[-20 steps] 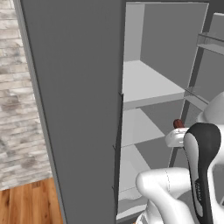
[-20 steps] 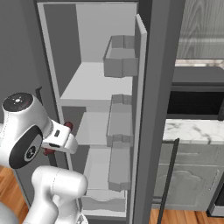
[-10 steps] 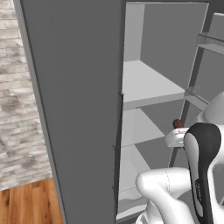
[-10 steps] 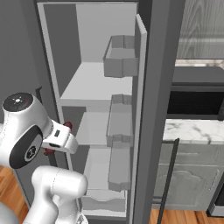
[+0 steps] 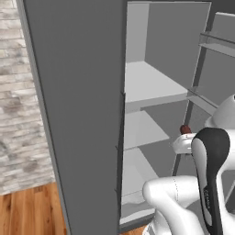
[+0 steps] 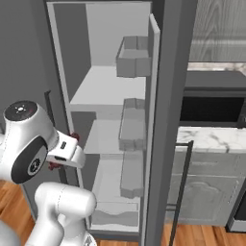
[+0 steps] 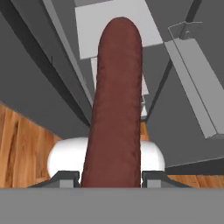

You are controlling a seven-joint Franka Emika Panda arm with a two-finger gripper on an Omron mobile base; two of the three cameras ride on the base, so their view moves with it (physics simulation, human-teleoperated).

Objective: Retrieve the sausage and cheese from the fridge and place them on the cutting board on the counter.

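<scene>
No legible writing or brand marks except on robot arm. Gripper (image 7: 111, 177) clamped on sausage (image 7: 116, 105), link held lengthwise between fingertips (image 7: 65, 177), pointing away from hand. Arm folded, hand raised beside open fridge (image 6: 110, 86) at middle-shelf height. Sausage end peeks above wrist in left base view (image 5: 185, 130). Counter (image 6: 211, 139) to right of fridge.

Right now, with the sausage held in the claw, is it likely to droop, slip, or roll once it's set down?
The sausage juts out straight past the claw, so it is probably stiff. Held around its middle only, it might pivot or slip. Its round, smooth shape suggests it would roll on a flat surface.
</scene>
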